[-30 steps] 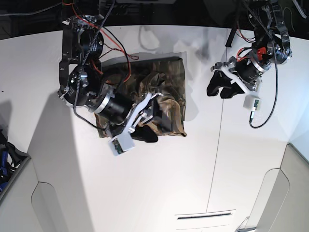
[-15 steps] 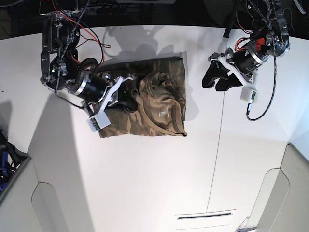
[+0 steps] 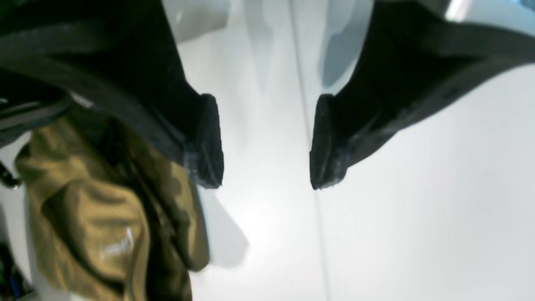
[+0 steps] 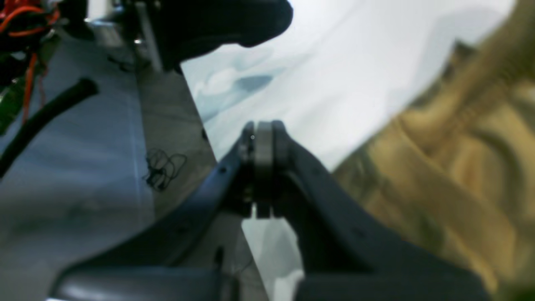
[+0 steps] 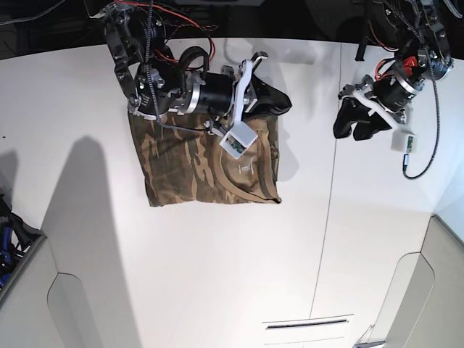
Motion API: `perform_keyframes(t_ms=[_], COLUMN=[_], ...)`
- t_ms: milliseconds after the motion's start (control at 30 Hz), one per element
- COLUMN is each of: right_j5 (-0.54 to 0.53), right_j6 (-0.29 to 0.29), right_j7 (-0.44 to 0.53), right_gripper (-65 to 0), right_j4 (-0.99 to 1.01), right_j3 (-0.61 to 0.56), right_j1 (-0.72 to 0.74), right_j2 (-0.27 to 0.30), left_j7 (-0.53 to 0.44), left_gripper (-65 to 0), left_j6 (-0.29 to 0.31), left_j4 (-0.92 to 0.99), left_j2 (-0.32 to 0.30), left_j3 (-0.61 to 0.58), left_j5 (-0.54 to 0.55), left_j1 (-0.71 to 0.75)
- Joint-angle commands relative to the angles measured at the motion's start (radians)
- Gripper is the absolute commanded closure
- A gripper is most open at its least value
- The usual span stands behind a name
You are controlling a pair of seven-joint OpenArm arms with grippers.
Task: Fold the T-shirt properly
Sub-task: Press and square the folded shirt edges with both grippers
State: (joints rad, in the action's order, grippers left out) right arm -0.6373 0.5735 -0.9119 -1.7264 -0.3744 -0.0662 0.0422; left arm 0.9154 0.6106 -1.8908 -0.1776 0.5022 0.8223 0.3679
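The olive, brown and tan camouflage cloth T-shirt [image 5: 203,163] lies folded left of centre on the white table [image 5: 217,275], the right gripper [image 5: 279,100] pressed together empty above its upper right corner, the left gripper [image 3: 265,142] about half open, well to its right.

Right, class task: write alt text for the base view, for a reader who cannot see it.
A camouflage T-shirt lies folded into a rough rectangle on a white table, seen from above. The right claw, shut and empty, hangs over the shirt's far edge; the left claw, open, hovers over bare table to the side.
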Motion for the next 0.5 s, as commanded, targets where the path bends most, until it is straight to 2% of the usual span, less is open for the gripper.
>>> perform_keyframes(t_ms=[0, 100, 200, 333, 467], right_j5=[-0.021, -0.013, 0.010, 0.053, 0.128], right_j6=[0.011, 0.010, 0.009, 0.006, 0.006], right_j7=[0.026, 0.029, 0.059, 0.076, 0.086], right_gripper=[0.0, 0.0, 0.0, 0.0, 0.0], right_j4=[-0.030, -0.055, -0.080, -0.079, -0.052], right_j3=[0.010, 0.062, 0.158, 0.299, 0.420], right_j1=[0.022, 0.058, 0.103, 0.180, 0.246], right_j2=[-0.015, -0.037, -0.055, -0.061, -0.056], left_j7=[0.000, 0.061, 0.106, 0.131, 0.166], left_gripper=[-36.5, -36.5, -36.5, -36.5, -36.5], left_j6=[0.040, 0.088, 0.088, 0.088, 0.088], left_j4=[-0.019, -0.019, -0.019, -0.025, -0.060], left_j2=[-0.008, -0.008, -0.005, -0.004, -0.005], left_j3=[0.016, 0.026, 0.026, 0.006, -0.090], left_j5=[0.058, 0.182, 0.292, 0.362, 0.400], left_j1=[-0.005, -0.004, -0.004, -0.004, -0.004])
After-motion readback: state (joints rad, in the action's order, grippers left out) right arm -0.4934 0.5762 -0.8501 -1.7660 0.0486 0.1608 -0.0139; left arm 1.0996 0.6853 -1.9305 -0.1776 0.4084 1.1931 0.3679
